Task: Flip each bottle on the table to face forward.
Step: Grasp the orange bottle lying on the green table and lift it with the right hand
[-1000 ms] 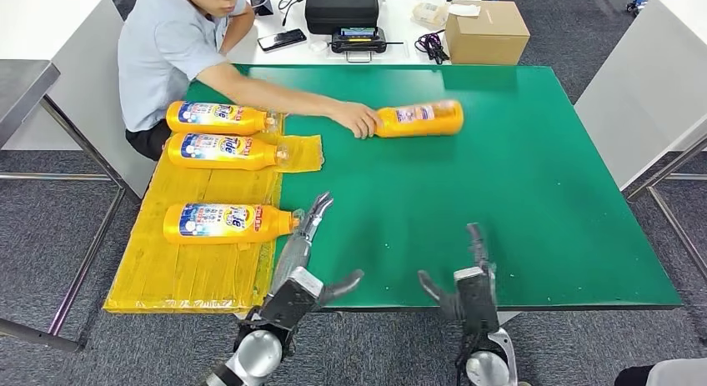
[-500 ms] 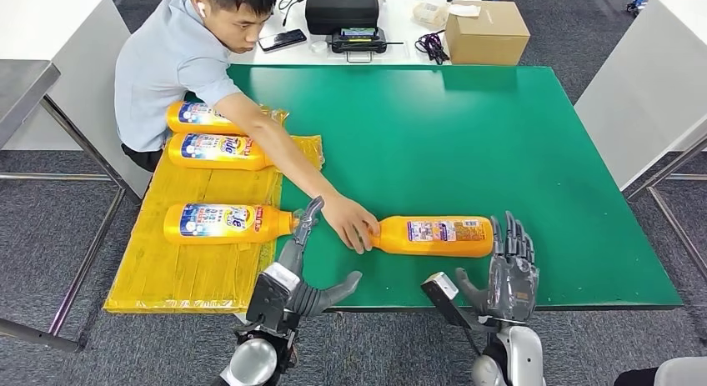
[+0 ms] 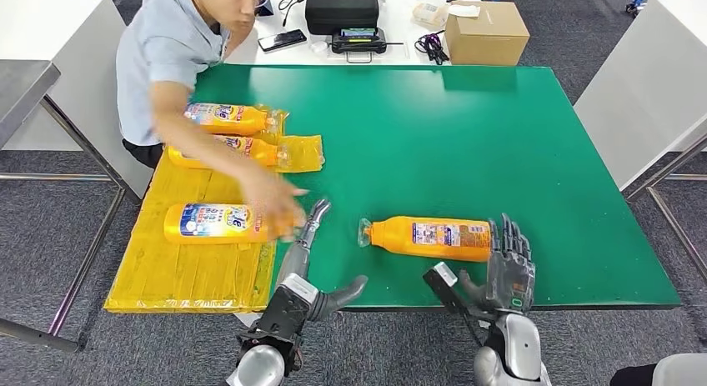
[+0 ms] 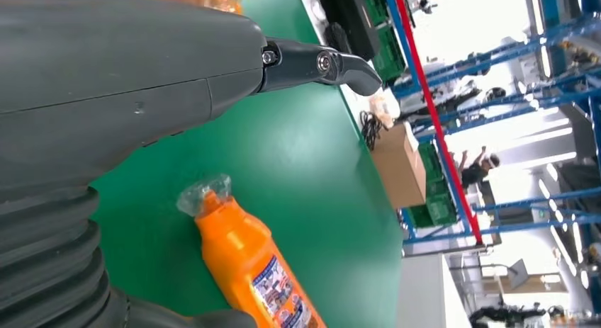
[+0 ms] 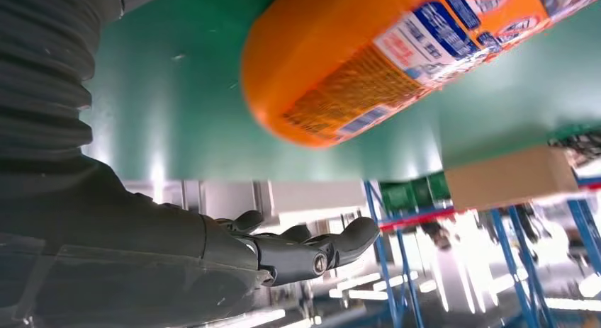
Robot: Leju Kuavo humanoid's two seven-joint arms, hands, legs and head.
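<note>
On the left side of the green worktop (image 3: 500, 152) lies a yellow mat (image 3: 192, 265) with three orange bottles on it, all on their sides. The far bottle (image 3: 225, 117) and the middle bottle (image 3: 250, 150) lie near the person (image 3: 167, 44). The near bottle (image 3: 213, 223) is partly covered by the person's blurred hand (image 3: 271, 201). Just beside its cap end, the robot's left hand (image 3: 310, 261) reaches forward, released, fingers extended and thumb apart, grasping nothing. Further right, a fourth bottle (image 3: 429, 237) lies on its side on the bare green surface, cap toward the left, label up. Its base end is just beside the right hand (image 3: 508, 265), which reaches forward with fingers about level and spread, holding nothing.
</note>
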